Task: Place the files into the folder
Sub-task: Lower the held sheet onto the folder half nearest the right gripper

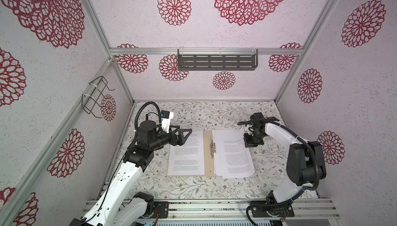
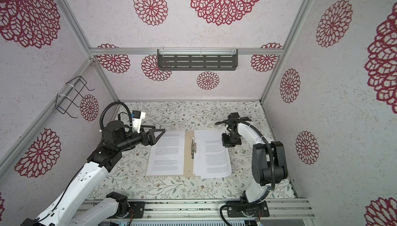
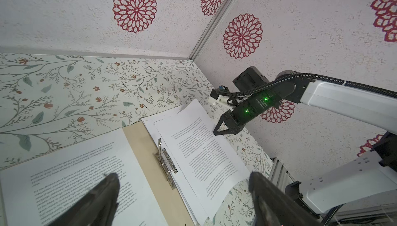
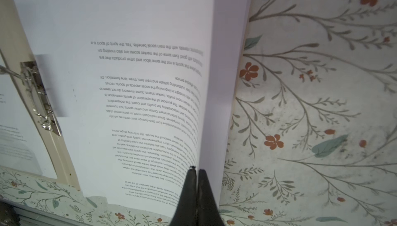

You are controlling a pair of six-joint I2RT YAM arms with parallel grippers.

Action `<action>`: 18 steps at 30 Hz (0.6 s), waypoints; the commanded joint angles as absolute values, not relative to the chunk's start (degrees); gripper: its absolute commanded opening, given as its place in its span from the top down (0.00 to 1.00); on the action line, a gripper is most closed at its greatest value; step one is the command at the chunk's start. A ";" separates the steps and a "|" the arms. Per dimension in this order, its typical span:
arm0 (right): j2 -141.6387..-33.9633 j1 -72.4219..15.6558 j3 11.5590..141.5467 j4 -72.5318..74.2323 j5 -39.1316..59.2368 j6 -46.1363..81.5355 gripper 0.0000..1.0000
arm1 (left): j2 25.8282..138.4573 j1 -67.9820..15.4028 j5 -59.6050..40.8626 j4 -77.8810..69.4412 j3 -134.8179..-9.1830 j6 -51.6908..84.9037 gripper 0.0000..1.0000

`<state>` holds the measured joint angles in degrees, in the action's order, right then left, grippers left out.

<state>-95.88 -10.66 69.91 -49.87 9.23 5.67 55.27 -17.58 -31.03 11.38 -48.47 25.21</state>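
**Open folder with files partly placed.** The folder [image 1: 207, 162] lies open at the middle of the surface [image 1: 193, 188], with its metal fastener [image 1: 212, 146] running along the spine. The files are divided. A single sheet [image 1: 186, 154] lies flat on the leaf toward the left edge of the surface. A slightly fanned stack [image 1: 234, 160] covers the leaf toward the right edge. The right hand [image 4: 197, 170] is pinched tight on the top sheet [image 4: 139, 85] of that stack, at its outer long edge near the far corner, and the paper bows upward there. The left hand [image 3: 183, 173] hangs with its jaws wide, holding nothing, near the far corner of the single sheet. The step in hand appears to be seating the top sheet squarely on the stack. The next move probably calls for a gentle lowering and release that keeps the inner edge by the fastener without dragging the sheets beneath. The right leaf is almost wholly hidden under paper. The sheets cannot be counted, nor can it be told whether any is threaded onto the fastener. The left hand's fingers are blurred and cropped in its wrist view.
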 commanded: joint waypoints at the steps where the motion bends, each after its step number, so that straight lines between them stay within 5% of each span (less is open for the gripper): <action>1: -94.03 -10.63 69.33 -47.27 8.22 6.53 1.00 | 55.65 -18.28 -31.37 11.07 -48.08 23.95 0.03; 18: -93.71 -11.75 65.83 -42.16 14.16 9.32 1.00 | 56.95 -18.47 -31.79 10.74 -47.99 24.64 0.03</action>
<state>-95.50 -11.22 66.00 -42.22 13.30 7.86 56.71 -18.02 -31.07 11.42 -48.47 25.28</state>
